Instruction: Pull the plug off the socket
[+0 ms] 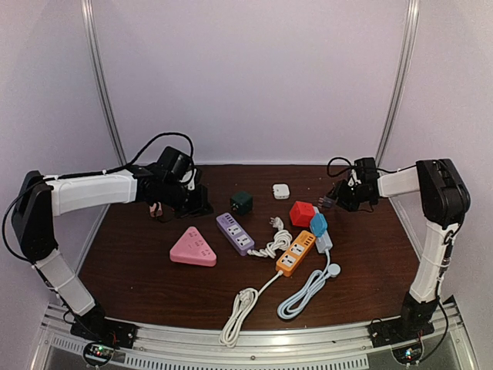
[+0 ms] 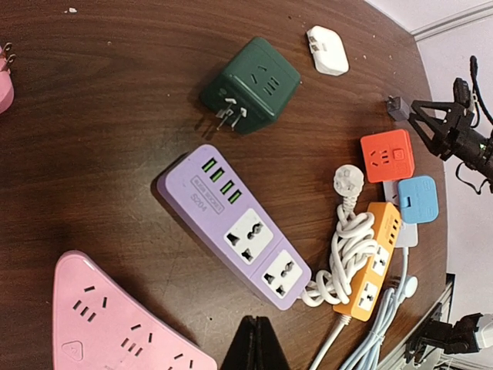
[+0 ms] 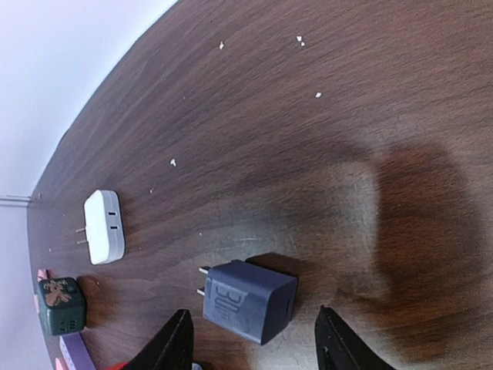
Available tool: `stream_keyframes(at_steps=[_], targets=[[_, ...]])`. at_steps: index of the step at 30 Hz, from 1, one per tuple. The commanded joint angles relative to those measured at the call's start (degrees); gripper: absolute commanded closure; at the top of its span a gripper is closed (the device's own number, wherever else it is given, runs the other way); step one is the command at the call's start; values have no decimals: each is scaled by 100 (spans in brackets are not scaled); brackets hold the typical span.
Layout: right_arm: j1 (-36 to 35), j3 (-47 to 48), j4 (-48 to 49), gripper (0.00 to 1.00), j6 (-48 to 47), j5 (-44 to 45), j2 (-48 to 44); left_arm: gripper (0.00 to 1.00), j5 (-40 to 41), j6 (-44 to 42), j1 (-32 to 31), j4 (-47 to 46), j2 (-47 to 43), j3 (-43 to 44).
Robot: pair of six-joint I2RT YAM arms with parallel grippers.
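A dark blue-grey charger plug point(image 3: 250, 299) lies loose on the brown table with its two prongs pointing left, in no socket. It also shows in the top view point(image 1: 327, 202) and the left wrist view point(image 2: 397, 108). My right gripper point(image 3: 253, 311) is open and hangs just over it, one finger on each side, not touching it. My left gripper point(image 2: 260, 324) is shut and empty, above the table near the purple power strip point(image 2: 235, 227) and the pink triangular socket point(image 2: 115, 320).
A green cube socket point(image 1: 241, 203), a white adapter point(image 1: 280, 190), a red cube socket point(image 1: 302, 213), a blue adapter point(image 1: 318, 223), and an orange strip point(image 1: 296, 253) with coiled white cords fill the table's middle. The left arm point(image 1: 92, 191) reaches in from the left.
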State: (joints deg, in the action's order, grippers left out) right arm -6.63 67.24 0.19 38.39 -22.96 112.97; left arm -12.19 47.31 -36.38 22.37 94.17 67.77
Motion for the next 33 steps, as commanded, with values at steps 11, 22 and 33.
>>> stream_keyframes(at_steps=[11,22,33], targets=[[-683,-378,-1295,41,-883,941,-1677,98,50,9,-132,-211,-36,-105],[-1542,-1034,-1970,46,-1118,1264,-2405,98,-189,-30,-364,-529,146,-128],[-2095,-805,-2135,57,-1099,1465,-2036,97,-487,-97,-783,-649,742,317]])
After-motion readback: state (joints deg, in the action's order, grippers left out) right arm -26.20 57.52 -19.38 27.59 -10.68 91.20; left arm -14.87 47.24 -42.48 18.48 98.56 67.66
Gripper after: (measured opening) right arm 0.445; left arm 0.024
